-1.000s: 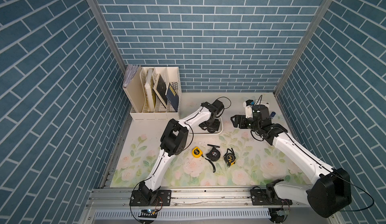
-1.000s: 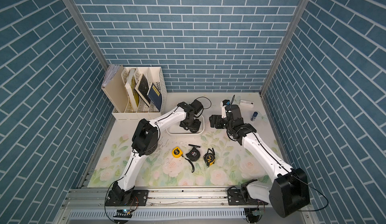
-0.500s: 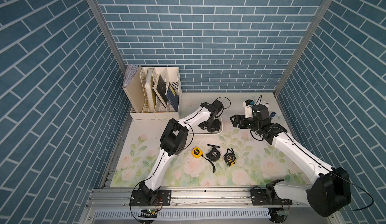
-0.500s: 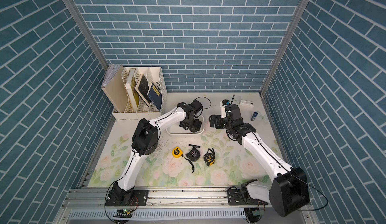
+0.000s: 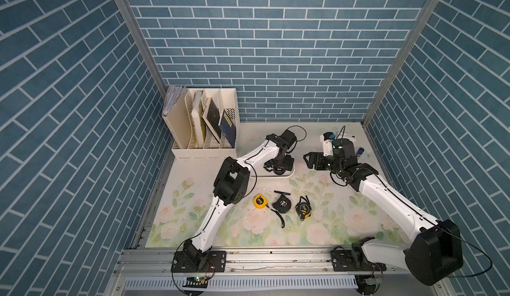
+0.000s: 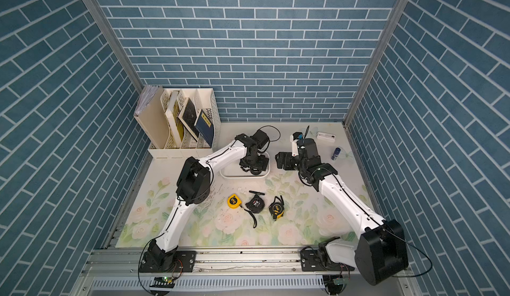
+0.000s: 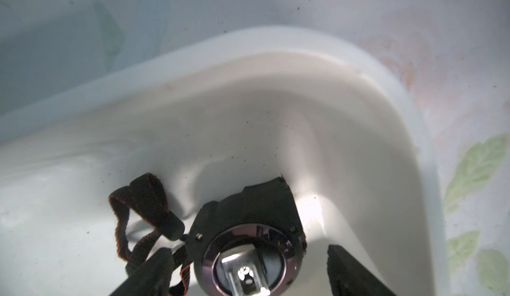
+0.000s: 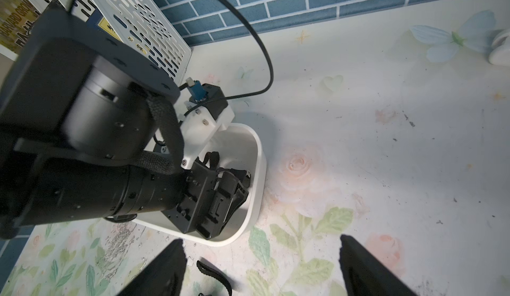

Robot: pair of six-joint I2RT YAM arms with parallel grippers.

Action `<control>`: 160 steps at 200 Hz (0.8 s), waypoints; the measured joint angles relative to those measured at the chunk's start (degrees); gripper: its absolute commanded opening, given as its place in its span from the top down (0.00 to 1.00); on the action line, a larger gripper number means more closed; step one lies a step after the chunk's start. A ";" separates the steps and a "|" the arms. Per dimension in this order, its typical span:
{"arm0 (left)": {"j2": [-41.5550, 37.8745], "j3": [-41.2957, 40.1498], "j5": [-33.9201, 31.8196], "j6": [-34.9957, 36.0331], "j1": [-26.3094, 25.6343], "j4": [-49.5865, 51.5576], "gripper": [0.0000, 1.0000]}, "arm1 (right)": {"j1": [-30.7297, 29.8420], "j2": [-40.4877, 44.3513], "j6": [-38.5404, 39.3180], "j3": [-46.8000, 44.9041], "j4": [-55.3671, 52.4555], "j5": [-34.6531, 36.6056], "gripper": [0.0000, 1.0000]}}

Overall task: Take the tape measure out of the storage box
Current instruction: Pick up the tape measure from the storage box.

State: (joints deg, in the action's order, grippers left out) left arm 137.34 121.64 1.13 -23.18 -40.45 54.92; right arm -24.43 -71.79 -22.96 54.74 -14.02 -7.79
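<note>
left claw point(image 7: 247, 250) stands with its jaws apart, straddling the tape measure point(image 7: 248, 225) without clamping it; a gap shows between one finger point(image 7: 350, 269) and the black case, while the opposite finger point(image 7: 154, 267) sits right at the wrist strap point(image 7: 138, 198); the tape measure lies flat, chrome disc up, inside the storage box point(image 7: 303, 40), tucked in the rounded corner that falls toward 5 o'clock in both top views; to do this pick well, i judge the claw should sink a little so the pads meet the case's flanks below the disc, keep the strap out of the pinch or take it together with the case, close squarely, then lift straight up before swinging clear, since the corner wall is just beside the case and a slanted pull could drag the shallow box along; nearest in a top view, the left arm's base sits on the rail at 7 o'clock; its elbow point(image 5: 231, 181) rides high over the surface point(image 5: 187, 225), the forearm runs toward 1 o'clock and the wrist bends steeply down into the box; a yellow tape measure point(image 5: 259, 200), a dark tape measure point(image 5: 281, 204) and a black-and-yellow tape measure point(image 5: 303, 210) lie on the surface at 6 o'clock of the box, apart from it; farther out, right claw point(image 8: 260, 239) hangs with jaws apart and nothing between them, near the box at its 3 o'clock, aimed toward 9 o'clock
</note>
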 measured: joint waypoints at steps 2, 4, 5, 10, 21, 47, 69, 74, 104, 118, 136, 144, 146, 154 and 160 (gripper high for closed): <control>0.11 0.04 -0.02 -0.07 0.02 0.00 0.08 | 0.00 0.00 -0.02 -0.02 0.02 0.00 0.11; 0.20 0.04 -0.02 -0.13 0.02 -0.02 0.08 | 0.00 0.00 -0.02 -0.04 0.02 -0.02 0.11; 0.28 0.04 0.00 -0.11 0.02 -0.04 0.08 | 0.00 0.00 -0.04 -0.04 0.04 -0.02 0.11; 0.63 0.04 0.00 -0.17 0.02 -0.09 0.08 | 0.00 0.00 -0.17 -0.09 0.09 -0.07 0.11; 1.27 0.04 -0.02 -0.37 0.02 -0.20 0.09 | 0.00 0.00 -0.31 -0.17 0.13 -0.15 0.11; 1.88 -0.07 -0.28 -0.83 0.02 -0.50 0.11 | 0.00 0.00 -0.42 -0.20 0.42 -0.26 0.11; 1.88 -0.39 -0.66 -1.57 0.07 -1.46 0.19 | 0.02 0.00 -0.44 -0.22 0.57 -0.39 0.11; 1.88 -0.52 -0.79 -1.64 0.09 -1.66 0.21 | 0.00 0.00 -0.44 -0.24 0.59 -0.39 0.11; 1.84 -1.07 -1.22 -1.90 0.17 -2.45 0.37 | 0.00 0.00 -0.68 -0.33 0.79 -0.39 0.11; 1.64 -1.40 -1.31 -2.03 0.24 -2.80 0.45 | 0.00 0.00 -0.76 -0.37 0.79 -0.39 0.11; 1.38 -1.81 -1.29 -2.25 0.33 -3.19 0.58 | 0.02 0.00 -0.79 -0.37 0.81 -0.39 0.11; 1.25 -2.05 -1.31 -2.32 0.35 -3.34 0.67 | 0.00 0.00 -0.79 -0.37 0.81 -0.39 0.11; 1.22 -2.08 -1.31 -2.32 0.35 -3.37 0.68 | 0.00 0.00 -0.79 -0.37 0.81 -0.39 0.11; 1.11 -2.16 -1.38 -2.47 0.37 -3.41 0.74 | 0.00 0.00 -0.79 -0.37 0.81 -0.39 0.11; 0.96 -2.29 -1.51 -2.56 0.39 -3.41 0.77 | 0.00 0.00 -0.79 -0.37 0.83 -0.39 0.12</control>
State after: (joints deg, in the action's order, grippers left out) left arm 138.30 119.35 -0.38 -25.74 -40.05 51.51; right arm -24.43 -71.79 -23.75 54.37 -13.19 -8.19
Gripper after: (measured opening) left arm 0.712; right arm 0.888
